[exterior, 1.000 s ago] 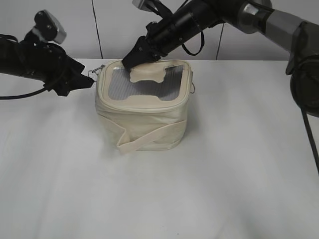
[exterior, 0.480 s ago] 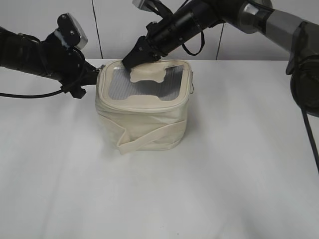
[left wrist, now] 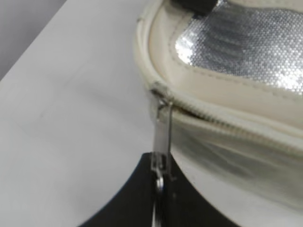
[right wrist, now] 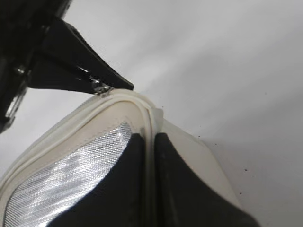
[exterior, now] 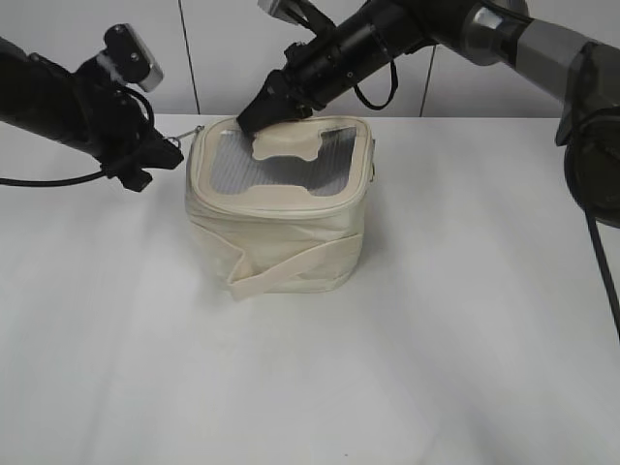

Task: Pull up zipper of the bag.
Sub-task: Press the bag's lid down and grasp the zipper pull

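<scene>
The cream bag [exterior: 281,218] stands mid-table, with a grey top panel [exterior: 232,165] and a bone-shaped patch [exterior: 286,145]. Its zipper [left wrist: 222,120] runs round the top rim. My left gripper [exterior: 163,155] is at the bag's left corner, shut on a silver zipper pull [left wrist: 163,125], which is stretched taut from the slider to my jaws [left wrist: 159,177]. My right gripper [exterior: 254,114] is shut on the bag's back rim [right wrist: 149,118], pinching it between my jaws [right wrist: 150,158]. A second ring pull [exterior: 374,172] hangs on the bag's right side.
The flat cream strap [exterior: 291,269] wraps the bag's front and lies on the white table [exterior: 310,387]. A grey panelled wall [exterior: 223,48] stands behind the table. The left gripper [right wrist: 80,66] shows in the right wrist view, just past the bag's corner.
My left gripper moved in against the bag's left corner, then drew back a little to the left with the pull in it. The right gripper and the bag have stayed put.
</scene>
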{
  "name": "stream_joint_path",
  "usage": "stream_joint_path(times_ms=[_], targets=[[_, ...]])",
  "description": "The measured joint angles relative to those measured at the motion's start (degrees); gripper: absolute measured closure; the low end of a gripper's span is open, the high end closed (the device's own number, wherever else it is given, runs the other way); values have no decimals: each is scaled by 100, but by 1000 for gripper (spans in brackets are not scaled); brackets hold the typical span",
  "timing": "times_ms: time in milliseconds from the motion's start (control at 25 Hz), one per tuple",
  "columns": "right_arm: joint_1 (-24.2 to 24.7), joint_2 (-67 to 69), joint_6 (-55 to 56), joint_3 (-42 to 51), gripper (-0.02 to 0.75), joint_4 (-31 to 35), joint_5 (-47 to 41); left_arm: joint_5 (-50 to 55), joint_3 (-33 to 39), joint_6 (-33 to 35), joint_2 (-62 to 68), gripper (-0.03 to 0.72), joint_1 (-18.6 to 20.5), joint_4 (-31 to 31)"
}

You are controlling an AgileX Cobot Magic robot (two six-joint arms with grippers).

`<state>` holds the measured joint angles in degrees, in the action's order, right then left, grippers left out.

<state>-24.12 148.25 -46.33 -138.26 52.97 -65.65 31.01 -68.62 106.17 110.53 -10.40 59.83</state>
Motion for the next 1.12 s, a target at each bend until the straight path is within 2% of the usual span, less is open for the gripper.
stream_joint_path(times_ms=[120, 240, 480, 880, 1040, 1120], targets=[[0, 0, 226, 0, 692, -19, 29, 76, -4, -993, -294, 680, 0, -744], [0, 0, 385, 0, 692, -24, 41, 398, -4, -1700, -555, 680, 0, -1309], [0, 0, 656, 0, 693, -35, 58, 646, 391, -2626, -846, 680, -208, -1920], [0, 0, 811, 0, 693, -35, 65, 208, 1711, -3090, -1695, 678, -1040, -2166], [0, 0, 875, 0, 693, -42, 70, 189, 1978, -3101, -1882, 678, -1560, -2099], [-5, 0, 876, 0, 693, -42, 70, 1, 2009, -3108, -1901, 677, -1943, -1977]])
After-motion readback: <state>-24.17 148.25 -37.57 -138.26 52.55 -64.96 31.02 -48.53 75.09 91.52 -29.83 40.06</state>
